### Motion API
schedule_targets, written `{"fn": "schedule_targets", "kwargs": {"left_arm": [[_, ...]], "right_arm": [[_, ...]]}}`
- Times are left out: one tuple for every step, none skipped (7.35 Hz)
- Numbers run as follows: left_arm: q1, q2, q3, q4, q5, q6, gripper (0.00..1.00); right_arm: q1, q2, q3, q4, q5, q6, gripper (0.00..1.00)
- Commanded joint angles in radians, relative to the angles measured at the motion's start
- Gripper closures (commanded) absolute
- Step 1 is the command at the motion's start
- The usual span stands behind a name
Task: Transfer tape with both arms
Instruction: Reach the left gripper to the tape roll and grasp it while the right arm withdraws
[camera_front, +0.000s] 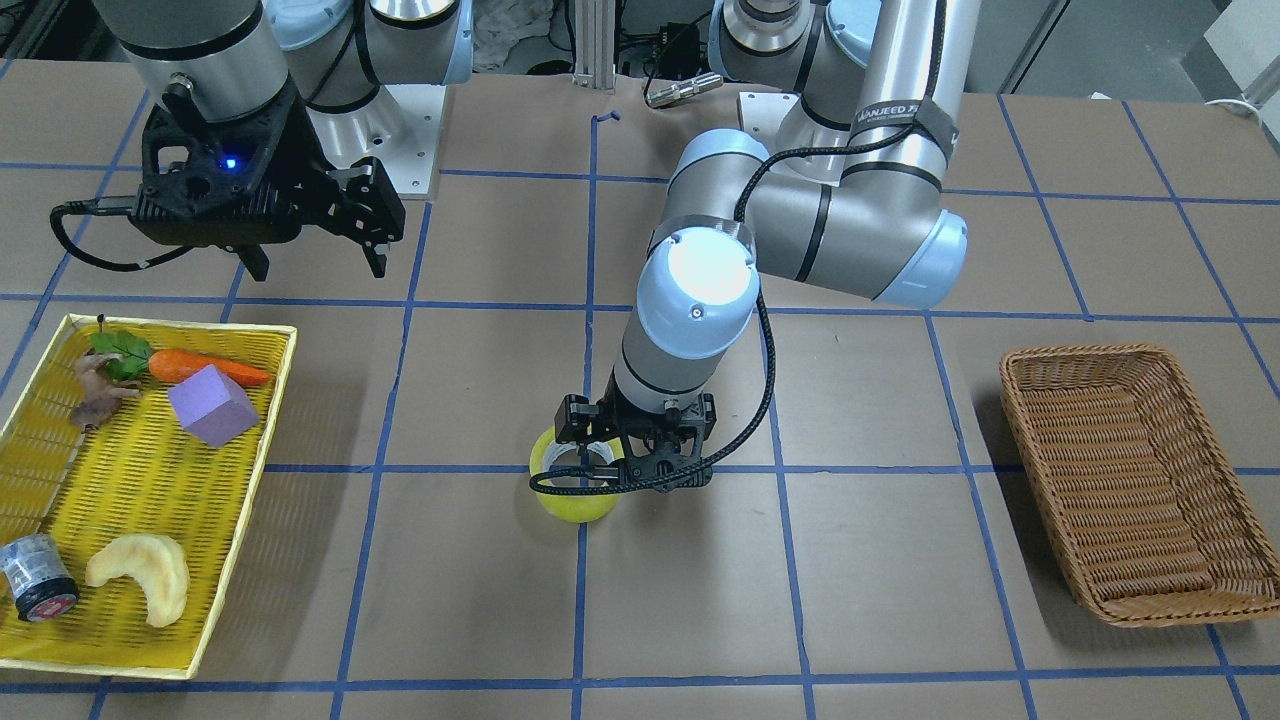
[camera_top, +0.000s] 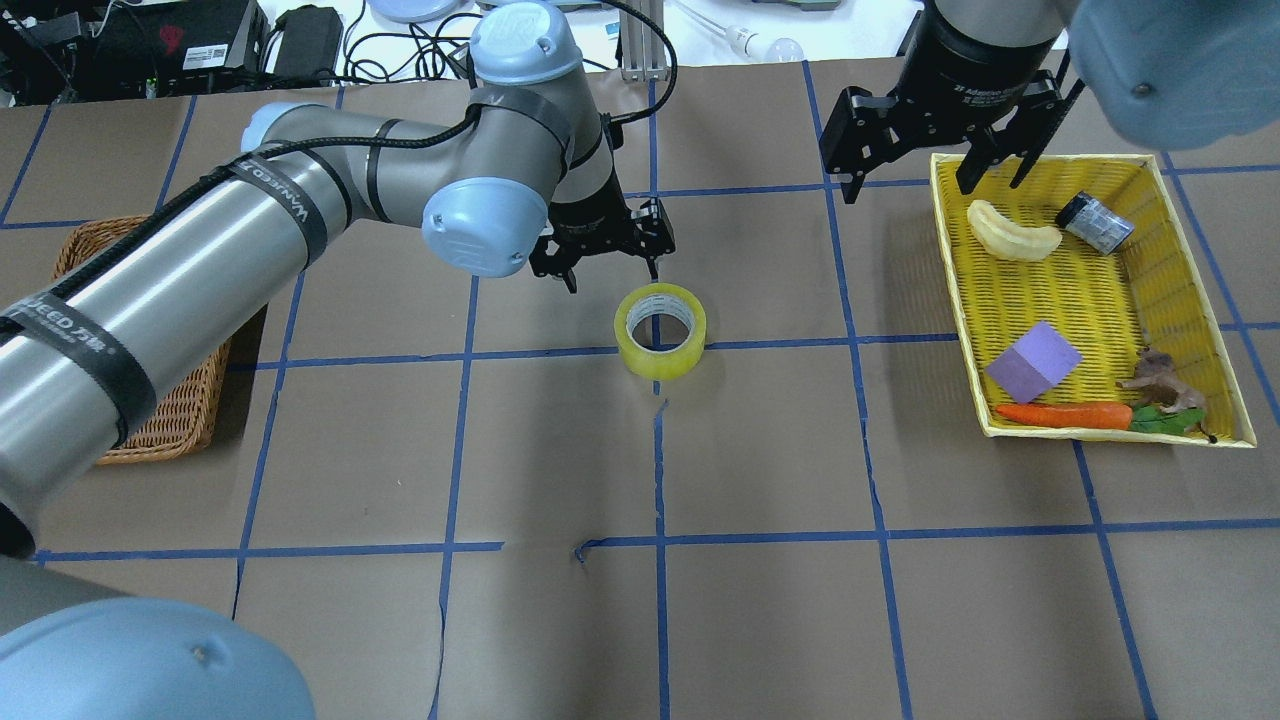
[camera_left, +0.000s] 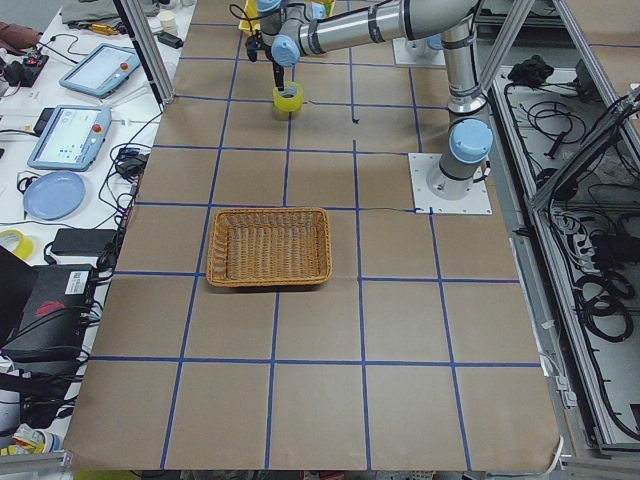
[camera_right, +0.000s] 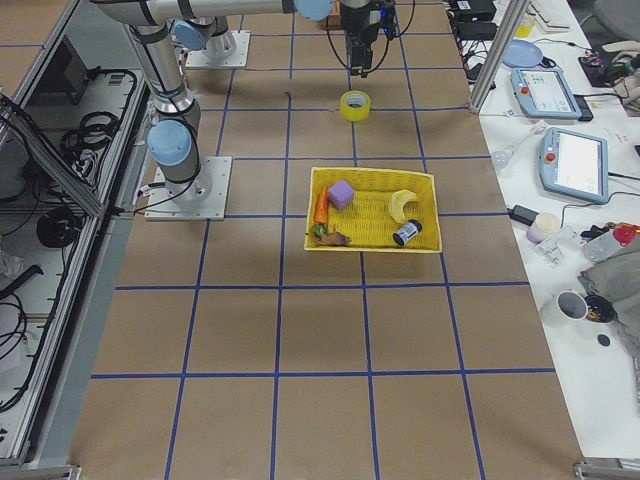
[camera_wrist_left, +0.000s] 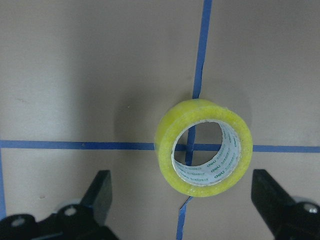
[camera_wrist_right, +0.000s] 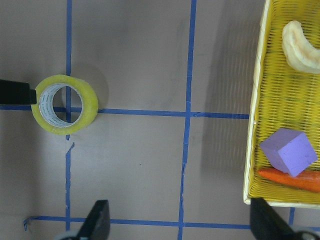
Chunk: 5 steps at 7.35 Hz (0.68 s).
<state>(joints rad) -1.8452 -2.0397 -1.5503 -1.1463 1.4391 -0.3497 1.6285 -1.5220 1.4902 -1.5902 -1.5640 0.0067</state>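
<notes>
The tape (camera_top: 660, 362), a yellow roll with a whitish core, lies flat on the table where two blue lines cross. It also shows in the front view (camera_front: 577, 508), the left wrist view (camera_wrist_left: 200, 114) and the right wrist view (camera_wrist_right: 89, 100). My left gripper (camera_top: 612, 276) is open and empty. It hangs just above the tape, its fingers (camera_wrist_left: 100, 192) spread wider than the roll and not touching it. My right gripper (camera_top: 910, 190) is open and empty, raised by the yellow tray's near corner, well apart from the tape; it also shows in the front view (camera_front: 320, 268).
A yellow tray (camera_top: 1050, 300) on the robot's right holds a purple block (camera_top: 1033, 362), a carrot (camera_top: 1062, 415), a pale curved piece (camera_top: 1012, 236), a grey cylinder (camera_top: 1095, 222) and a small figurine. A wicker basket (camera_top: 190, 400) stands on the robot's left, partly under the left arm.
</notes>
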Motion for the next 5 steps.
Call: {"fn": "schedule_targets", "kwargs": {"left_arm": [[-0.005,-0.017,-0.127,0.151,0.001,0.003,0.06],[-0.005,-0.023,-0.173,0.213,0.001,0.0,0.04],[-0.005,-0.027,-0.171,0.226,0.0,0.001,0.04],[-0.003,-0.037,-0.169,0.232,0.0,0.006,0.06],[-0.005,-0.051,-0.169,0.259,-0.002,0.006,0.11]], "right_arm": [[0.001,0.0,0.001,-0.001,-0.005,0.009,0.0],[0.002,0.0,0.001,-0.001,-0.005,0.01,0.0],[0.002,0.0,0.001,0.001,-0.005,0.012,0.0],[0.002,0.0,0.002,0.001,-0.005,0.012,0.0],[0.004,0.0,0.002,-0.001,-0.004,0.012,0.0]]}}
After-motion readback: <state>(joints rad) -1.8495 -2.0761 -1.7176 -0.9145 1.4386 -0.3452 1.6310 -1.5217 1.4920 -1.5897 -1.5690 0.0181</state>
